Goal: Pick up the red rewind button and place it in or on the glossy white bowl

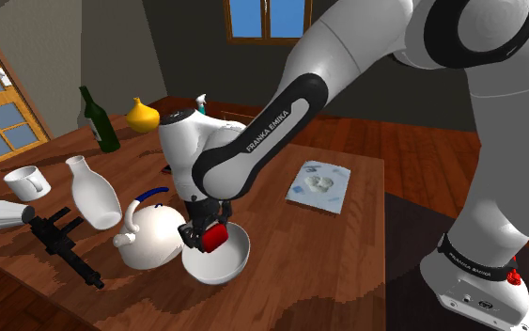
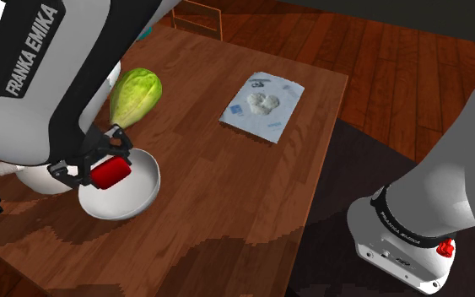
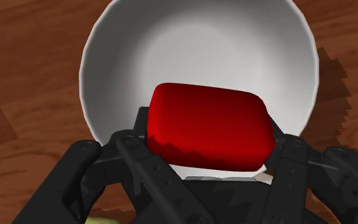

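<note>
- Wrist view: I found the gripper (image 3: 209, 137) clamped on the red button (image 3: 209, 121), with one black finger (image 3: 136, 149) pressed against each of its short ends.
- Directly behind the button in that view was the smooth inside of the white bowl (image 3: 196, 38).
- In the shoulder view the gripper (image 1: 204, 230) pointed down over the bowl (image 1: 232, 265), and the button (image 1: 215, 236) sat at about rim height, on the side nearer the white teapot (image 1: 149, 240).
- I could not tell whether the button touched the bowl's inner surface.
- The bowl stood on the wooden table (image 1: 347, 254), just beside the teapot.
- A pale packet (image 1: 318, 181) lay flat on the table, well apart from the bowl, toward the shoulder view's right.
- In the second exterior view the button (image 2: 109, 175) hung over the bowl (image 2: 138, 198), with a green object (image 2: 134, 93) near the bowl's far side.
</note>
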{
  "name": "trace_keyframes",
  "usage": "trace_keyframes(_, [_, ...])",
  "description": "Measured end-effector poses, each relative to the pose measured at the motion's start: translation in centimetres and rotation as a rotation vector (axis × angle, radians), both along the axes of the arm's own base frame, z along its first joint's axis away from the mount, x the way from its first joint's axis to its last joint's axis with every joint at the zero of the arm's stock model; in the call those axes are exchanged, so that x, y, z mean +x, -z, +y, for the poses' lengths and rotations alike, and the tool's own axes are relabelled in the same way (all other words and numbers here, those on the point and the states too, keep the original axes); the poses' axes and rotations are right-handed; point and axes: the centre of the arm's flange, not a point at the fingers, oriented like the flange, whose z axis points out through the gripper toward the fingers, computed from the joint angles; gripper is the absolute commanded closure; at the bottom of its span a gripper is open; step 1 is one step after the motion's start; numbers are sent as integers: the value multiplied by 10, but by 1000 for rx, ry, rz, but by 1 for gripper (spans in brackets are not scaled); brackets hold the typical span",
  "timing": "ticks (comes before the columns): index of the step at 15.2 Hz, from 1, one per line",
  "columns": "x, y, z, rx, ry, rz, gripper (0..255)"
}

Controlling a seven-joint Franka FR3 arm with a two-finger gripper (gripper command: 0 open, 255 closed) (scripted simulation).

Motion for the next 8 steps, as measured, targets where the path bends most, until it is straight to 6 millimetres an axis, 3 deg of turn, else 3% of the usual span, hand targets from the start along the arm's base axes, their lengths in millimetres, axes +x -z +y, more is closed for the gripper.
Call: trace_keyframes(8, [0,9,0,0,0,0,255])
